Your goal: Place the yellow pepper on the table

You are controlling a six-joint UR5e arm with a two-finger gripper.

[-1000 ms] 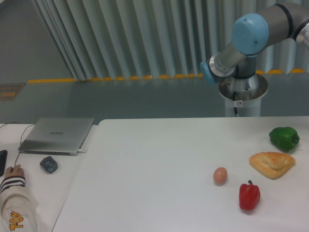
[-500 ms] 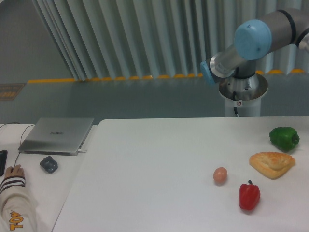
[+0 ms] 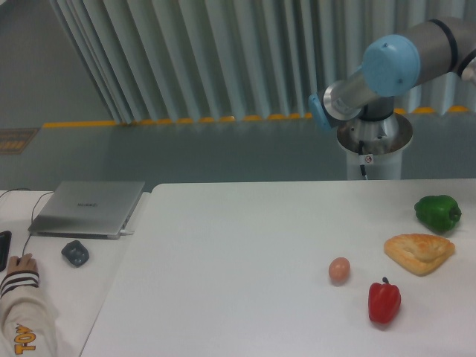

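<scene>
Yellow pepper is not showing anywhere in view; its whereabouts cannot be told. The claw is lying beyond the right edge, so its state cannot be told either. Only the arm's elbow (image 3: 394,56) and grey links are appearing, raised above the pedestal (image 3: 374,145), well clear of the white surface (image 3: 238,260). Compared with a second ago, the blue elbow cap is sitting slightly further right. Resting on the surface are a green pepper (image 3: 437,212), a pastry (image 3: 419,253), an egg (image 3: 339,270) and a red pepper (image 3: 384,301).
</scene>
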